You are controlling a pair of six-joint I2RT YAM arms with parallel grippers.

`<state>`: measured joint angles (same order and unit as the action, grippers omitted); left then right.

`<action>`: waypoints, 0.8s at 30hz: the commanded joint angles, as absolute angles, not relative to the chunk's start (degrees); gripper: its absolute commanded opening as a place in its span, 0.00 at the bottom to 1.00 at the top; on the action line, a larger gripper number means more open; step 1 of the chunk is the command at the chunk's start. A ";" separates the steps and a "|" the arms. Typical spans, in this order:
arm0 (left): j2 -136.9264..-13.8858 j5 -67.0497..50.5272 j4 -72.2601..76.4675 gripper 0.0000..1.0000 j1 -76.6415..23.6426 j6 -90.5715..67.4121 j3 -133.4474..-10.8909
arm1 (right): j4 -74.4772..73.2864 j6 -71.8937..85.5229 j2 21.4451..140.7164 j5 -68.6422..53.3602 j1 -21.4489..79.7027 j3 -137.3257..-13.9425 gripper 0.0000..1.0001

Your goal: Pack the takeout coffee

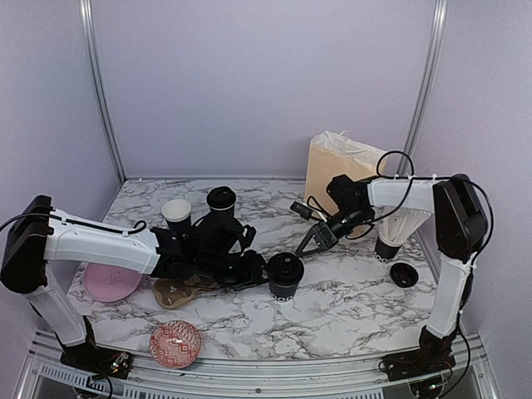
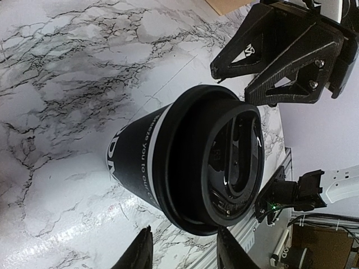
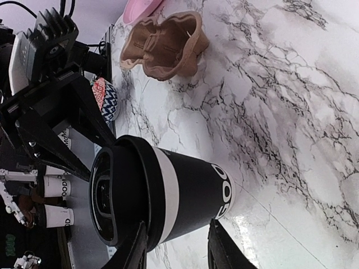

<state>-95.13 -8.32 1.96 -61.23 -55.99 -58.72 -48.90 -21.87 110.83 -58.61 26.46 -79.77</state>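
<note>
**A:** Where is the coffee sitting?

**B:** A lidded black takeout coffee cup (image 1: 285, 277) is standing upright on the marble worktop (image 1: 357, 307). It is sitting just ahead of my left pincer (image 2: 185, 251) and just in front of my right pincer (image 3: 178, 251).

**A:** Are you gripping it?

**B:** No. I am holding both pincers with their jaws parted, one on each side of the cup, and neither is clamping it. I cannot tell whether my left tips are brushing it.

Lab test booth: plain walls (image 1: 266, 83), marble tabletop (image 1: 349, 303)
</note>
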 commanded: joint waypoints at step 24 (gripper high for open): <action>-104.81 -14.89 1.31 0.31 -57.57 -55.79 -55.47 | -47.14 -18.23 117.74 -51.21 27.51 -79.49 0.35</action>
